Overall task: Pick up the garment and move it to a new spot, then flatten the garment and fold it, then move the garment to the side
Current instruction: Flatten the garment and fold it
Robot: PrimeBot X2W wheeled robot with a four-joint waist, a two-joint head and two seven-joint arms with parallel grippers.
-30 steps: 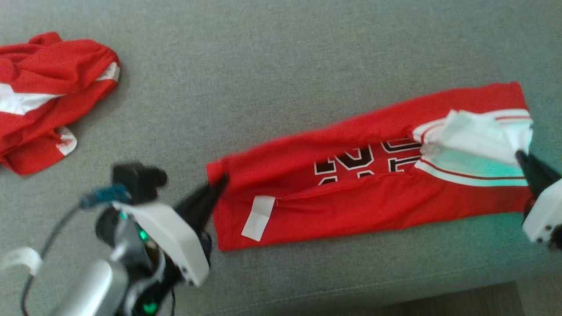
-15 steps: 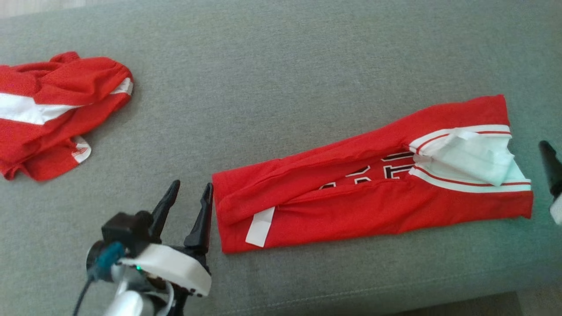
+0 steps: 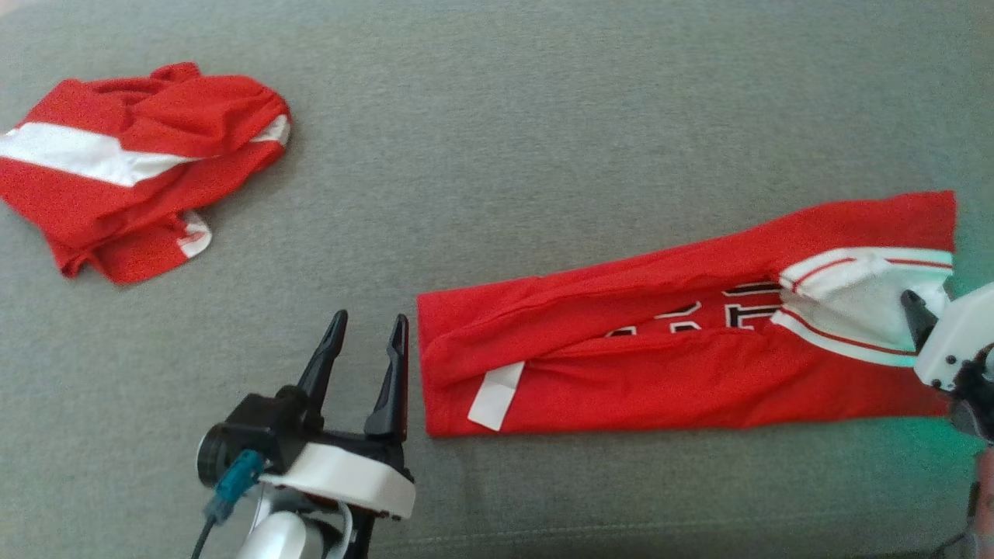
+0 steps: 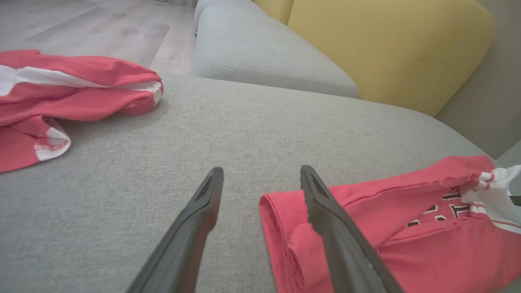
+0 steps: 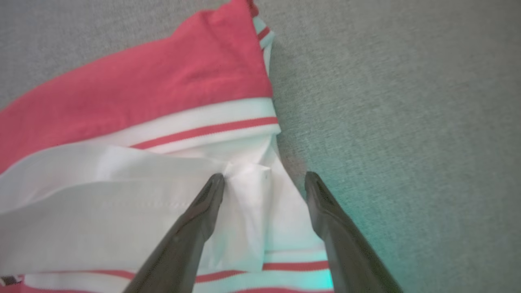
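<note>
1. Sofa seat (image 3: 543,116): grey woven fabric carries everything. Its near edge runs along the bottom of the head view. In the left wrist view, wooden floor (image 4: 101,28) shows beyond its far edge.
2. Yellow cushion (image 4: 386,49): it stands behind the seat's far right corner in the left wrist view, next to a second grey cushion.
3. Garment (image 3: 660,373): the red jersey is folded into a long narrow strip. It lies close to the near edge and reaches toward the right edge, with its right end angled slightly away from the near edge. Black-and-white lettering peeks out of the middle fold, and white striped trim and white fabric show at the right end.
4. Second red garment (image 3: 140,171): it has a white band and sits crumpled near the far left corner, well apart from the jersey.
5. Left gripper (image 3: 370,318): its jaws are spread wide and hold nothing. It is near the near edge, with its right finger just beside the jersey's left end. That finger does not touch the cloth.
6. Right gripper (image 5: 265,176): its jaws are also spread wide and empty, at the jersey's right end. One fingertip is over the white fabric and the other is over bare seat just beside it, where a green glow falls.
7. White label (image 3: 497,386): it lies flat on the jersey near its left end.
</note>
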